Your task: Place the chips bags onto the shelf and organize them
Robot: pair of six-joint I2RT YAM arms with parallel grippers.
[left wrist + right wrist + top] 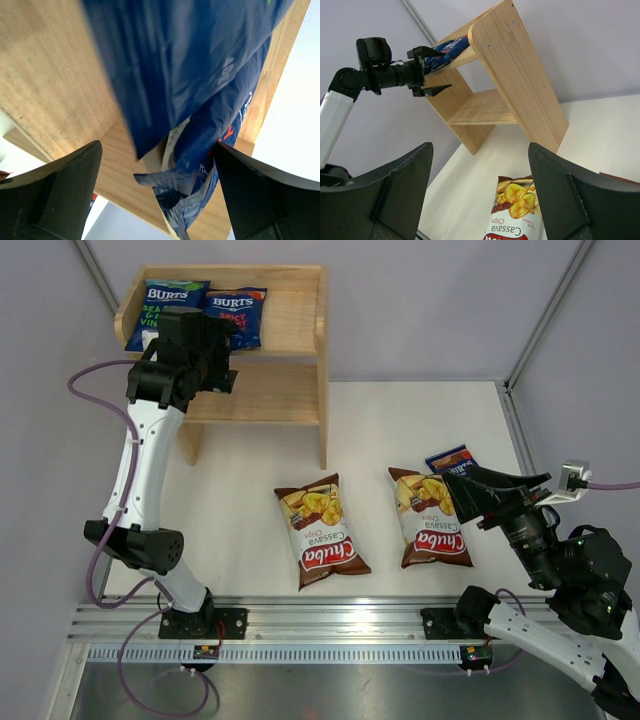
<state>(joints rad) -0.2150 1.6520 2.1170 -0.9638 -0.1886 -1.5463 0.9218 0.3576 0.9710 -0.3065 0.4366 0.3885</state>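
The wooden shelf [290, 325] stands at the back left; it also shows in the right wrist view [515, 75]. Two blue Burts bags lie on its top tier, one with green text [170, 302] and one with a red label [240, 310]. My left gripper [228, 355] is open at their near ends. In the left wrist view a blue bag's crimped end [200, 190] hangs between the spread fingers of the left gripper [157, 147]. Two Chuba bags [320, 532] [430, 518] lie on the table. My right gripper [465, 498] is open above the right one, partly hiding a third blue bag [450, 457].
The shelf's lower tier [265, 392] holds nothing that I can see. Purple cables loop off the left arm [100, 375]. A metal rail [330, 620] runs along the near edge. White table surface lies between the shelf and the Chuba bags.
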